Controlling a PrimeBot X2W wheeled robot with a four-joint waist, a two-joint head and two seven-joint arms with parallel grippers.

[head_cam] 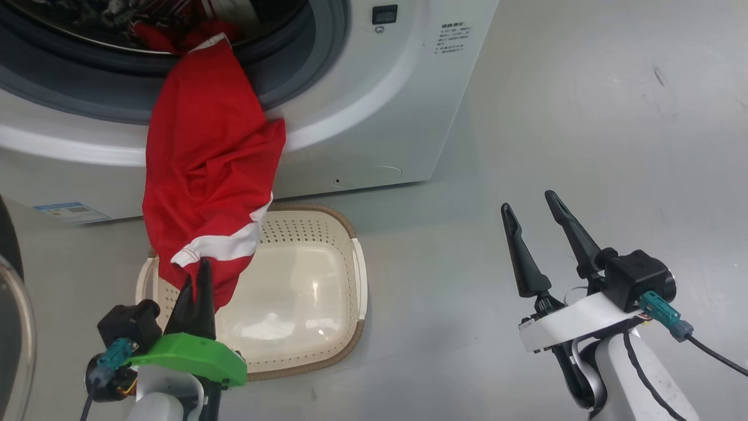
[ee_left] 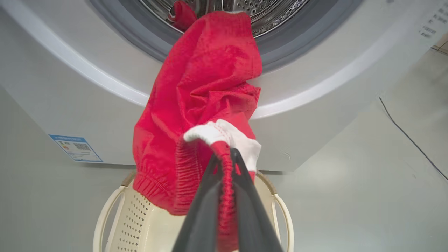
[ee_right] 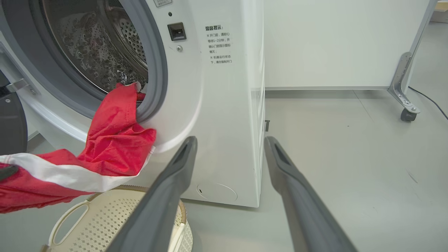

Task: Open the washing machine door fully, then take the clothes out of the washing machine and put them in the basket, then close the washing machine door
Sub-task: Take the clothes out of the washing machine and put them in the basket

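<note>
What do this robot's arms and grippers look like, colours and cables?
The left gripper sits on a bright green bracket, the right gripper on a white bracket. Each has two long, dark, tapered fingers. Beside each is a black camera block with a teal plug; a black cable trails from the right one. The forearms are white.

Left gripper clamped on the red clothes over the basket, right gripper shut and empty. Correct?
No: the right gripper is open, fingers spread and empty, per the head view. The rest holds: the left gripper is clamped on the red clothes over the basket.
</note>
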